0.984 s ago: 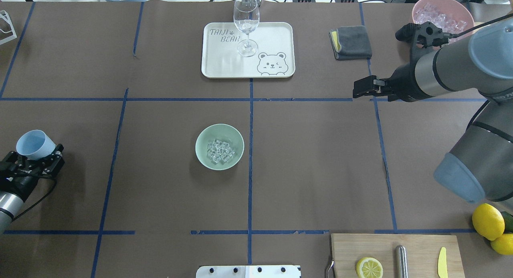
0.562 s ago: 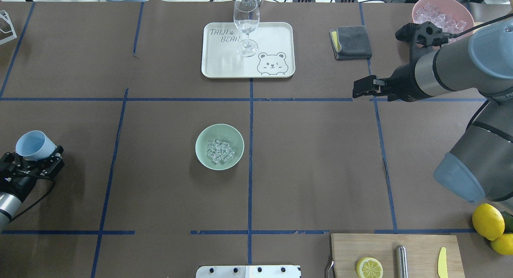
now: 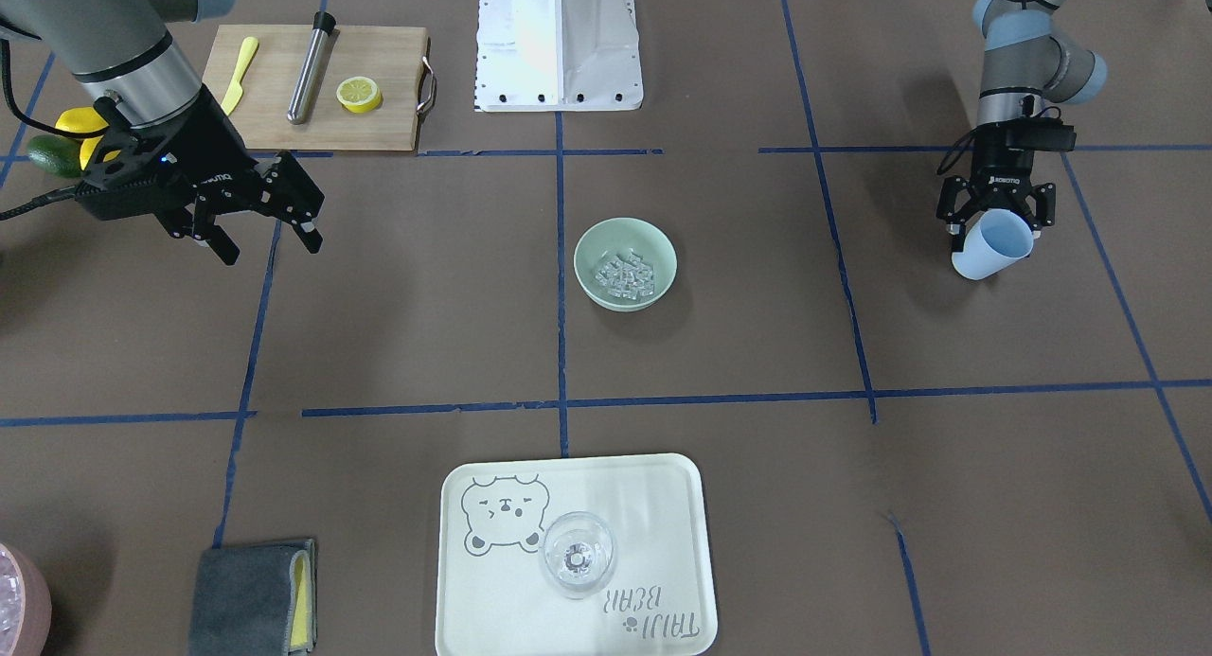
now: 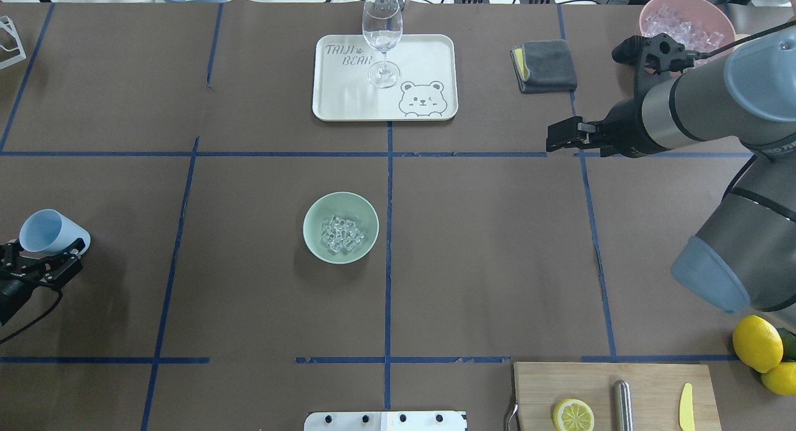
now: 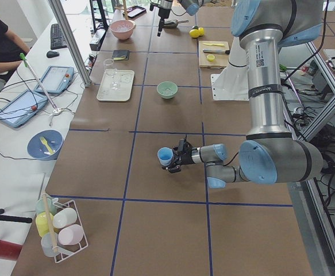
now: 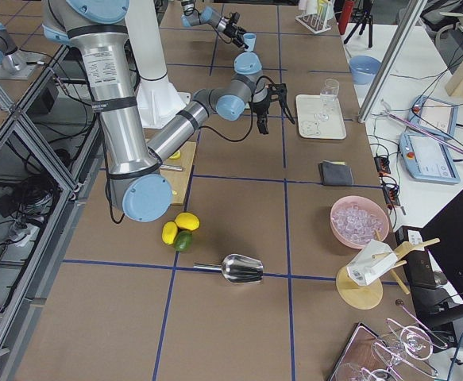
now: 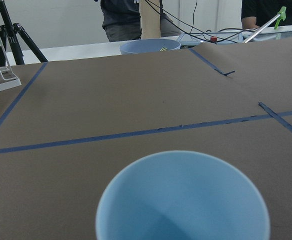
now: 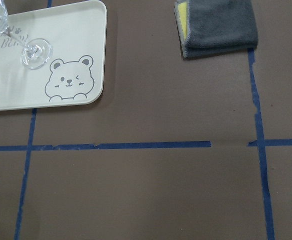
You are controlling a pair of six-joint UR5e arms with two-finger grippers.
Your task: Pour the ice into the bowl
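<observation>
Left gripper (image 3: 994, 228): open around the light blue plastic cup (image 3: 990, 245), which is tipped on its side with its mouth facing away from the wrist; the left wrist view looks into it and shows no cubes inside.
Left arm pose: low over the brown paper-covered table (image 4: 497, 263), far out at its own side and well apart from the bowl.
Right gripper (image 3: 263, 222): fingers spread, holding nothing, raised near the wooden cutting board (image 3: 312, 88), pointing toward the table's middle.
Ice (image 4: 341, 234): a heap of small clear cubes lying inside the round pale mint-green bowl (image 4: 323, 206) at the table's centre.
Progress: the pour looks done; what seems left is drawing the left arm back.
</observation>
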